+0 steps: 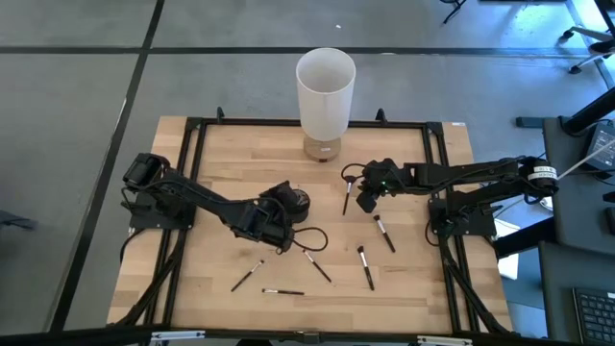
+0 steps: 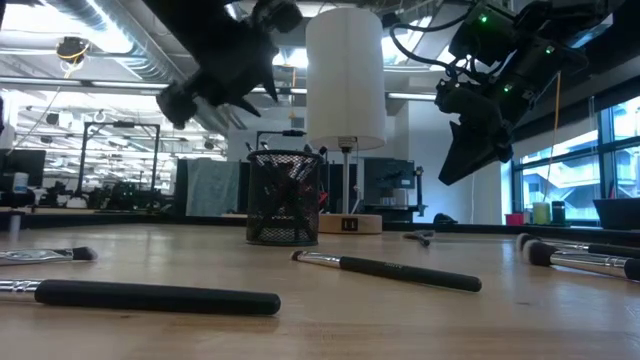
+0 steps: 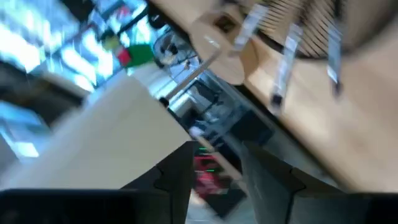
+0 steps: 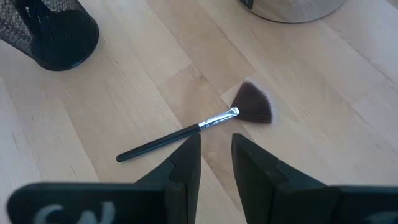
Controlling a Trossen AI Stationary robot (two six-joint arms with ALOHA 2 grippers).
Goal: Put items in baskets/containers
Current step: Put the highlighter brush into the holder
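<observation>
The dark mesh cup [image 2: 285,197] stands on its base mid-table with several brushes inside; in the high view the cup [image 1: 298,203] is partly under my left arm. My left gripper [image 2: 215,110] hangs above the cup, tipped, fingers apart and empty [image 3: 216,168]. My right gripper [image 1: 364,200] hovers over a fan brush [image 4: 199,127] that lies flat on the wood; its fingers [image 4: 216,149] are a little apart, with the brush just beyond their tips. Several more dark-handled brushes lie loose, such as a brush [image 1: 384,233], another brush [image 1: 366,267] and a third brush [image 1: 247,275].
A tall white cylinder [image 1: 325,91] on a wooden foot stands at the table's far edge behind the cup. A black frame [image 1: 192,154] borders the tabletop. Two brushes [image 2: 385,268] [image 2: 150,296] lie near the table's near edge. Bare wood lies between the loose brushes.
</observation>
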